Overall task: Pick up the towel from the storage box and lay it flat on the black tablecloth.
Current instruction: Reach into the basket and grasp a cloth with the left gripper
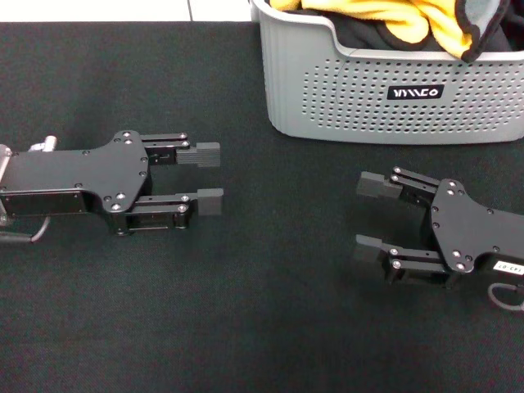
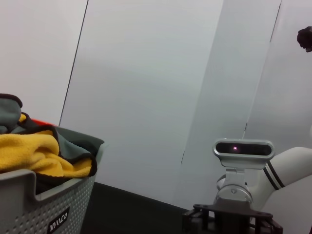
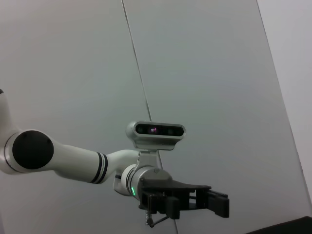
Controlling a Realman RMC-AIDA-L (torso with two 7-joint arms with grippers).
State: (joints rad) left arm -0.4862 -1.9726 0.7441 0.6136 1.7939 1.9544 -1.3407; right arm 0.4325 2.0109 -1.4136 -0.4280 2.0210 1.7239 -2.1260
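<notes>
The towel (image 1: 426, 29) is being shown bunched inside the storage box (image 1: 393, 106), at the far right of the black tablecloth (image 1: 270, 327); its yellow-orange face is uppermost, with a grey face and dark piped edge folded over at the box's right rim. A black cloth bundle (image 1: 368, 34) is lying under it in the box. No long axis can be assigned to the towel while it is crumpled.

Both tools are being held well above the tablecloth, nothing gripped. The left tool (image 1: 209, 177) is being pointed toward the robot's right, its fingers apart; the right tool (image 1: 372, 214) is being pointed toward the robot's left, its fingers likewise apart (the two tools are facing each other across a bare stretch of cloth).

The deciding relation: the towel is lying beyond and above the right tool, almost directly ahead of it past the box's front wall, whereas from the left tool it is lying ahead and well off to the right. The right arm is judged the nearer, and a lift over the rim would be required before any descent.

A small black label (image 1: 416, 92) on the front wall is carrying white lettering, appearing to read roughly "VIVICO", though the letters cannot be made out with certainty. In the left wrist view the same label (image 2: 59, 220) is appearing below the towel (image 2: 34, 153).
</notes>
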